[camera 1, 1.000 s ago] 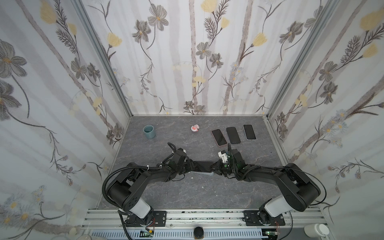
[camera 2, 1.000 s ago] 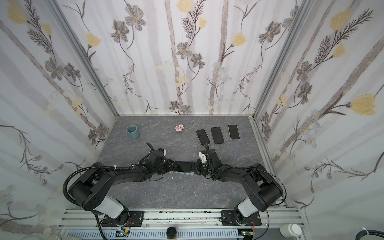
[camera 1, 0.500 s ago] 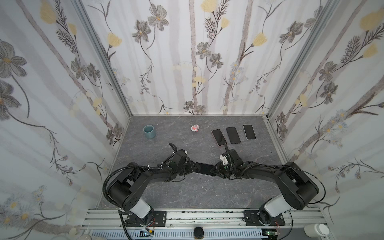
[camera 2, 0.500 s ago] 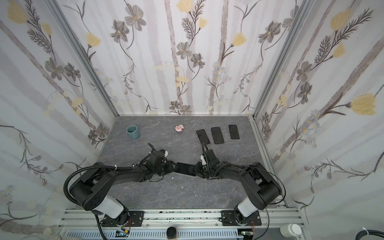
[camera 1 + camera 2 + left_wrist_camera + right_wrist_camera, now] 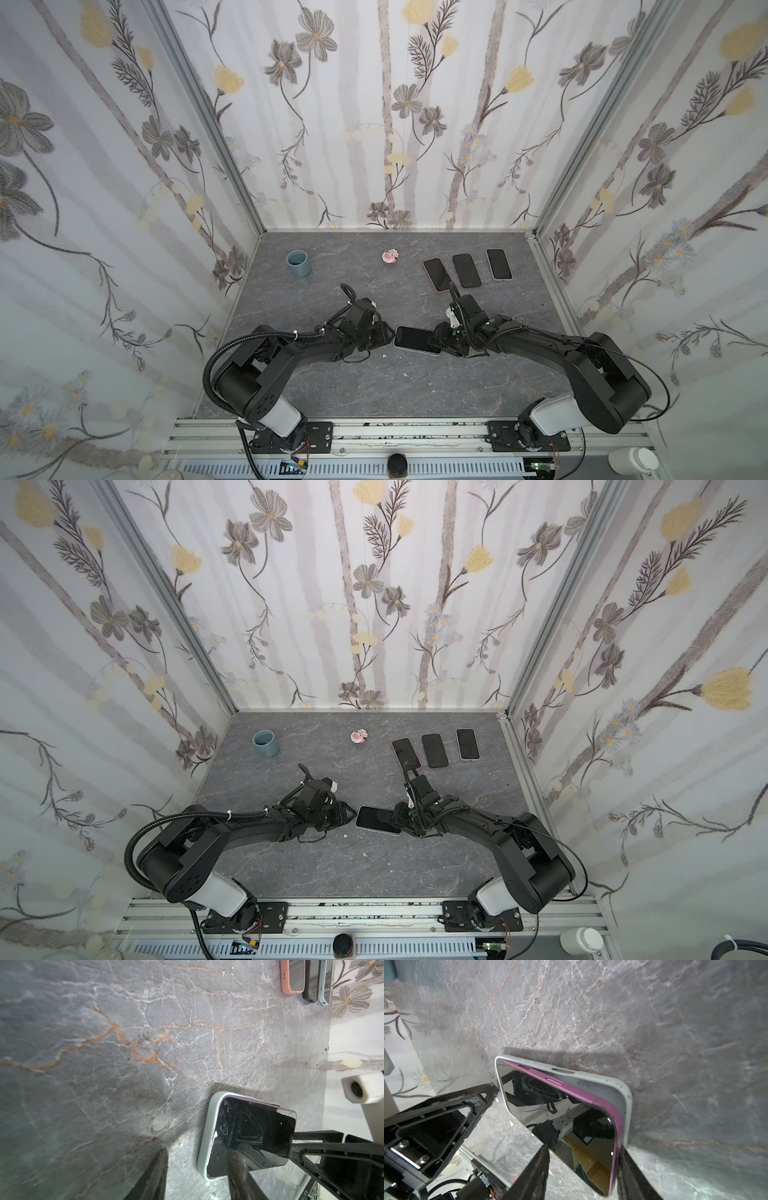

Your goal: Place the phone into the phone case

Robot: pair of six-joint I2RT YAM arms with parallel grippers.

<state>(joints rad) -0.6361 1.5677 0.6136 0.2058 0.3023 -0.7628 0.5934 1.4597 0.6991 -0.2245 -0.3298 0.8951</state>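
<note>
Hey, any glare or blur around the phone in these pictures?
Right wrist view: the phone screen mirrors its surroundings; near fingers blurred. Left wrist view: similar reflections, soft shadow on the table. In both top views: even light, phone small.

Glossy mirror-like phone (image 5: pixel 560 1115), matt pale phone case (image 5: pixel 591 1082), veined stone-look table (image 5: pixel 675 1022)

I work inside a small box room. The back wall (image 5: pixel 386 124) has white paper with grey flowers, yellow buds and long thin stems. The left wall (image 5: pixel 83 208) and the right wall (image 5: pixel 673 174) have the same paper. A metal post (image 5: pixel 208 116) stands in each back corner. The table top (image 5: pixel 374 395) is dark grey like stone, with thin white lines. Up close it has orange lines (image 5: pixel 143 1057) too. A metal rail (image 5: pixel 415 432) runs along the front edge. Light makes pale shiny patches on the stone.
</note>
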